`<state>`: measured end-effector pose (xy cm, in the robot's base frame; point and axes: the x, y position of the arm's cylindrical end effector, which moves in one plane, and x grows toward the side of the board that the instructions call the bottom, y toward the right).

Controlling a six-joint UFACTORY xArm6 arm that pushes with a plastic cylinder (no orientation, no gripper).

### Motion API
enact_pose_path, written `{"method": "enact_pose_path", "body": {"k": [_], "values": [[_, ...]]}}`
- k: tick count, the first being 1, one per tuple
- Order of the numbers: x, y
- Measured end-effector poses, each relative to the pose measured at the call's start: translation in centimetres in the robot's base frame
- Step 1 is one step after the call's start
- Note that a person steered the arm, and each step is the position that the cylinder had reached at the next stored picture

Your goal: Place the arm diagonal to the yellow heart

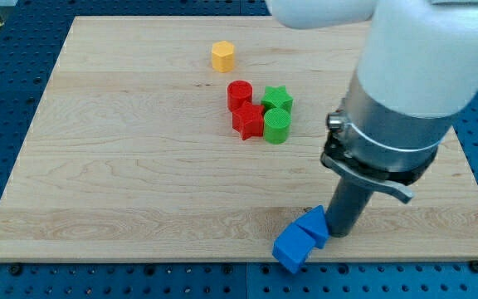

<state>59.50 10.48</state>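
The wooden table top (139, 183) is carrying seven small plastic blocks in total: one yellow, two red, two green and two blue.

The yellow heart block (222, 56) is sitting alone near the view's top, well apart from all other blocks. It is lying at roughly 11 o'clock from the central cluster.

The central cluster is holding four blocks packed together. The red cylinder block (239, 93) is sitting at the cluster's 10 o'clock corner, touching the red star-shaped block (247, 121) directly at its 6 o'clock. The green star block (277, 100) is occupying the 2 o'clock corner, and the green cylinder block (276, 125) is sitting at its 6 o'clock, beside the red star-shaped block.

The two blue blocks are lying at the view's bottom edge of the board. The larger blue cube-like block (293, 247) is touching the smaller blue block (314, 224), whose shape cannot be told, at its 2 o'clock.

The arm carries no hand, so there is nothing to open or close. My tip (342, 232) is resting against the smaller blue block at its 3 o'clock side, well apart from the yellow heart block, at about 5 o'clock from it.
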Motion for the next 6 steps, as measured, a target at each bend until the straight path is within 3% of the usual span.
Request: {"method": "enact_pose_path", "body": {"k": [1, 4, 6], "values": [[-0.4, 0.1], [-3.0, 9.6], [-3.0, 9.6]]}}
